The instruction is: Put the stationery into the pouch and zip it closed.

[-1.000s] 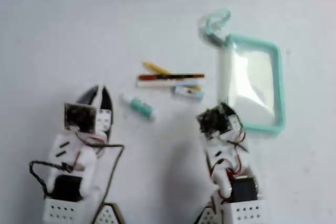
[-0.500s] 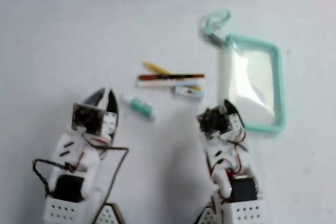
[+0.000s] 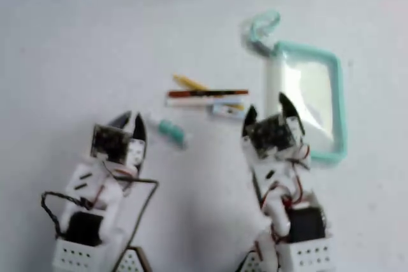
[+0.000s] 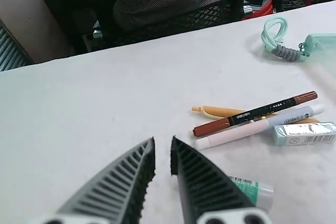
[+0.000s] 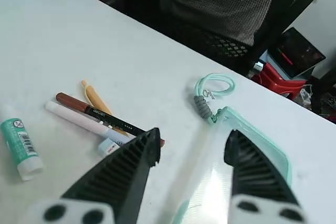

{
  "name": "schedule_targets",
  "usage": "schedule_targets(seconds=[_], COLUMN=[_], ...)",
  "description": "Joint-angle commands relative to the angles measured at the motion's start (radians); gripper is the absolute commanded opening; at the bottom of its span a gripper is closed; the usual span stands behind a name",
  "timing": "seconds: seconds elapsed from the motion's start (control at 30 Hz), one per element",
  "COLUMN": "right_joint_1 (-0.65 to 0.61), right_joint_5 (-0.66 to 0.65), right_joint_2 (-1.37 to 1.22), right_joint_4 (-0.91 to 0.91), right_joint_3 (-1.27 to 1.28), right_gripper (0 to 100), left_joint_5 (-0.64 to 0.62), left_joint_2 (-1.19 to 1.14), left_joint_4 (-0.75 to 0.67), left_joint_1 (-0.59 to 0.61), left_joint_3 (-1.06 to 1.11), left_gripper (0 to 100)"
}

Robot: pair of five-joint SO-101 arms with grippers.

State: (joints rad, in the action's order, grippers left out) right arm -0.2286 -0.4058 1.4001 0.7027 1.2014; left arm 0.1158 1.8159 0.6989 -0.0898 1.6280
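Two claws, five loose stationery pieces and one pouch on a white tabletop [image 3: 76, 42].

Nearest, the left claw [image 3: 129, 121] is barely parted and holds nothing, while the right claw [image 3: 266, 107] is spread wide and empty over the pouch's near corner. Just beyond the left claw lies one teal-and-white glue stick [image 3: 171, 130]. Farther on, between the claws, is one small eraser [image 3: 228, 111], touching a cluster of three pens: a white pen [image 3: 197, 101], a brown pen [image 3: 207, 93] and a yellow pen [image 3: 187, 82]. To the right lies the clear, teal-edged pouch [image 3: 340, 93], flat, with its one looped strap [image 3: 261, 27] farthest away. All five pieces lie outside the pouch.
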Motion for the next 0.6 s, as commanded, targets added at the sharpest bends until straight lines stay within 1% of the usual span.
schedule_targets(seconds=[0.0, 0.13, 0.3, 0.4, 0.43, 0.5, 0.53, 0.57], right_joint_1=[-0.005, -0.004, 0.004, 0.047, 0.071, 0.113, 0.125, 0.133], right_joint_5=[0.008, 0.005, 0.005, 0.005, 0.005, 0.008, 0.008, 0.009], right_joint_2=[-0.352, -0.693, -1.056, -1.262, -1.333, -1.481, -1.558, -1.639], right_joint_4=[-0.008, 0.087, 0.231, 0.262, 0.263, 0.272, 0.285, 0.303], right_joint_3=[-0.276, -0.583, -0.954, -1.162, -1.234, -1.384, -1.462, -1.544], right_gripper=[19.9, 19.9, 19.9, 19.9, 19.9, 19.9, 19.9, 19.9], left_joint_5=[-0.003, -0.006, -0.008, -0.018, -0.06, -0.184, -0.229, -0.242], left_joint_2=[-0.07, -0.331, -0.806, -1.046, -1.099, -1.17, -1.19, -1.201], left_joint_4=[0.005, 0.006, -0.083, -0.104, -0.106, -0.1, -0.097, -0.097], left_joint_1=[-0.015, -0.018, -0.013, -0.019, -0.019, -0.015, -0.013, -0.012], left_joint_3=[-0.087, -0.233, -0.425, -0.525, -0.548, -0.588, -0.6, -0.608], left_gripper=[8, 8, 7, 7, 8, 8, 8, 8])
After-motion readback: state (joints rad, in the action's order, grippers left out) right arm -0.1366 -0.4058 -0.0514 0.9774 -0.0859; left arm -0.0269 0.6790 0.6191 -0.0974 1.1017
